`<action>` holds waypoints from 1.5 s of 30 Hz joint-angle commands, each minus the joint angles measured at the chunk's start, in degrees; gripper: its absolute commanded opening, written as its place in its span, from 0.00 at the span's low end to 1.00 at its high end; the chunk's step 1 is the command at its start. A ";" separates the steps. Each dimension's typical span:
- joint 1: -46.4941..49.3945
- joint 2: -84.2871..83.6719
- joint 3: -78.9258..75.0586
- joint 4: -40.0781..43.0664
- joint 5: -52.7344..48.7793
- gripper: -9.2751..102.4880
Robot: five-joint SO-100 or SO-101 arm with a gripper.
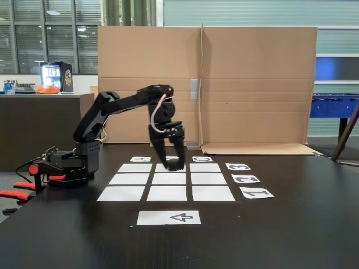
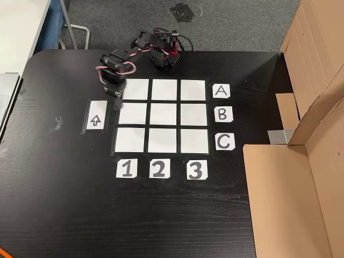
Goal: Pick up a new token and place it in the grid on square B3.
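The grid (image 2: pixel 164 114) of white squares lies mid-table, also seen in the other fixed view (image 1: pixel 168 193). Square B3 (image 2: pixel 193 114) is bare. My gripper (image 2: pixel 116 97) hangs off the table by the grid's column-1 edge, around rows A and B, close to the arrow strip. From the side, the gripper (image 1: pixel 174 164) points down and overlaps the far middle square in the picture. A short dark lump bridging its fingertips looks like the token (image 1: pixel 175 166), with the fingers closed on it. In the top-down fixed view the fingertips are blurred.
A white strip with an arrow outline (image 2: pixel 95 120) lies beside column 1 and carries nothing. Labels A, B, C (image 2: pixel 222 114) and 1, 2, 3 (image 2: pixel 158 169) edge the grid. Cardboard panels (image 2: pixel 290 188) stand beyond the letter labels. The arm's base (image 2: pixel 164 54) sits by row A.
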 commanded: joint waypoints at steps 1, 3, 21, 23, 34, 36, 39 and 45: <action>-7.21 4.39 1.41 0.26 2.90 0.07; -10.55 4.39 2.20 0.26 4.22 0.07; -33.13 1.85 6.06 -0.09 11.51 0.07; -34.98 1.41 6.06 -0.18 11.95 0.07; -44.03 -1.14 7.73 -0.09 13.36 0.07; -44.91 -1.32 8.17 -0.09 13.45 0.07; -46.23 -1.32 9.14 -0.26 13.54 0.07; -49.04 -1.41 12.13 -0.70 13.54 0.08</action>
